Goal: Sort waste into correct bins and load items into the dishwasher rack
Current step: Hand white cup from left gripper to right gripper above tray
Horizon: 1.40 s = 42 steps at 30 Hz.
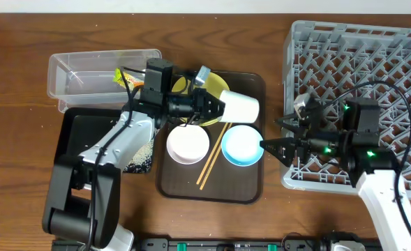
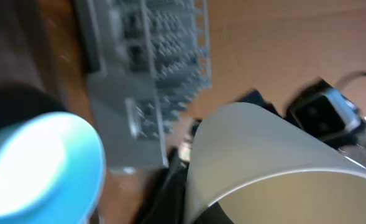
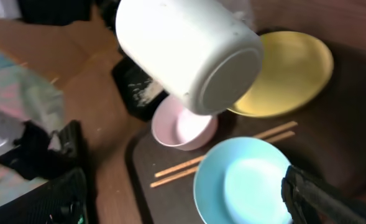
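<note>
- Cup, pale and small, is held off the surface on its side, with its mouth toward the left arm and its flat base toward the dishwasher rack.
- Left gripper is clamped on the cup at the mouth end. The overhead view shows its dark fingers against the rim.
- From above, the cup sits over the back right part of the dark brown serving tray, beside the yellow plate and behind the light blue bowl.
- Right gripper is spread wide with nothing between its fingers. It is at the near left corner of the rack, and its tips point at the blue bowl.
- On the serving tray, the white bowl and the blue bowl stand side by side. The two chopsticks lie slanted between them.
- The right wrist view shows the underside of the cup above the yellow plate, with both bowls and the chopsticks lower in the picture.
- Left of the serving tray is the black tray, which has rice grains at its right end.
- Behind the black tray is the clear tub, with the snack wrapper inside it near the right end.
- The left wrist view is blurred. The cup's wall, the blue bowl and the grey rack can be made out.
</note>
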{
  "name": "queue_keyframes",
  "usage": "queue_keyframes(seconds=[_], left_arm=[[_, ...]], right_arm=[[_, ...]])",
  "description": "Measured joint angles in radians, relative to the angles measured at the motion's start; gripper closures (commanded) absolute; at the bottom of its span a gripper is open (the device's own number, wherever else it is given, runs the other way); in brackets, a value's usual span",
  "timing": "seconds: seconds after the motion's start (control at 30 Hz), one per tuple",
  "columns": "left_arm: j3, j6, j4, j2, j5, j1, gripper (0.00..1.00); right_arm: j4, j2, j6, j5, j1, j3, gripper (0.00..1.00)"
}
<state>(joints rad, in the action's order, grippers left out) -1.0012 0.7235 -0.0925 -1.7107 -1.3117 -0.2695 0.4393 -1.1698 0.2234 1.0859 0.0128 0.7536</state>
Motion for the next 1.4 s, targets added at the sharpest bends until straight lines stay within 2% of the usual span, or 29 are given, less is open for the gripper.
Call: queue_keyframes(seconds=[0.17,0.37,0.53,0.77,1.03,1.4], left_arm=[[0.000,0.037,-0.004,0.000,-0.062,-0.020,0.94],[0.000,0.056,-0.015,0.000,-0.084,-0.075,0.94],[0.000,0.079,-0.037,0.000,-0.094,-0.103,0.94],[0.000,0.155,-0.146,0.000,-0.097,-0.124,0.94],[0.000,0.203,-0.151,0.000,-0.097,-0.141,0.94],[0.000,0.219,-0.151,0.000,-0.096,-0.157,0.94]], right_arm=[[-0.109,-0.056,0.032,0.097,0.000,0.000,0.04],[-0.206,-0.067,0.042,0.168,0.000,0.000,0.03],[-0.213,-0.067,0.043,0.191,0.000,0.000,0.05],[-0.214,-0.067,0.043,0.217,0.000,0.000,0.12],[-0.232,-0.067,0.044,0.224,0.000,0.000,0.17],[-0.236,-0.067,0.050,0.231,0.000,0.000,0.41]])
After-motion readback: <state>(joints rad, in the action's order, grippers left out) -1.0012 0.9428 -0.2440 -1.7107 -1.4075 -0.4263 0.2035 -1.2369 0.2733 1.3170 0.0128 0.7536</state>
